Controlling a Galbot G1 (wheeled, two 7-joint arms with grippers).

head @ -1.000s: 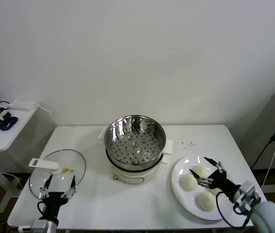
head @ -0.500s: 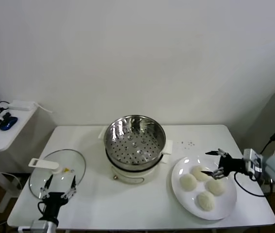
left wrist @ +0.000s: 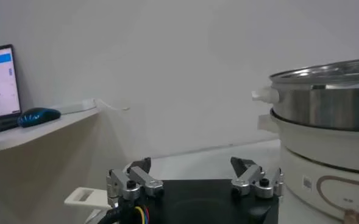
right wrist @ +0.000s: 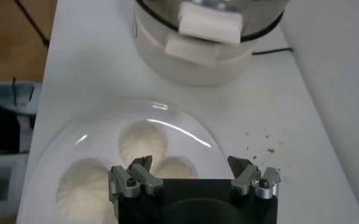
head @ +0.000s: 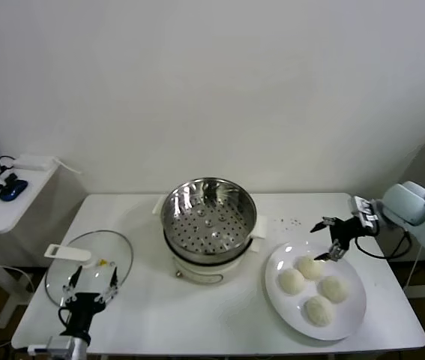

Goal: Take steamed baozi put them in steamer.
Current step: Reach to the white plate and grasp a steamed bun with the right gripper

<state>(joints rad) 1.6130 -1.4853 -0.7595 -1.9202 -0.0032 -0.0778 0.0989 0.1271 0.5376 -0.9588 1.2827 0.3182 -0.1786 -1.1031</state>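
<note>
Four cream-white baozi (head: 310, 267) lie on a white plate (head: 281, 259) at the table's right. The steel steamer (head: 208, 214) stands empty on its cream cooker base at the table's middle. My right gripper (head: 327, 240) is open and empty, hovering well above the plate's far edge, higher than the baozi. In the right wrist view the gripper (right wrist: 194, 165) hangs above the baozi (right wrist: 142, 141), with the cooker (right wrist: 209, 42) beyond. My left gripper (head: 89, 288) is open and empty, parked at the front left; the left wrist view shows it (left wrist: 191, 168) beside the steamer (left wrist: 325, 91).
A round glass lid (head: 92, 259) with a white handle (head: 68, 253) lies at the table's front left, under the left gripper. A side desk with a mouse (head: 11, 190) stands to the left. Dark specks (head: 293, 221) lie behind the plate.
My right arm swung from the plate's front right to its far right. Its gripper moved from over the baozi to the plate's far edge, still open and empty.
</note>
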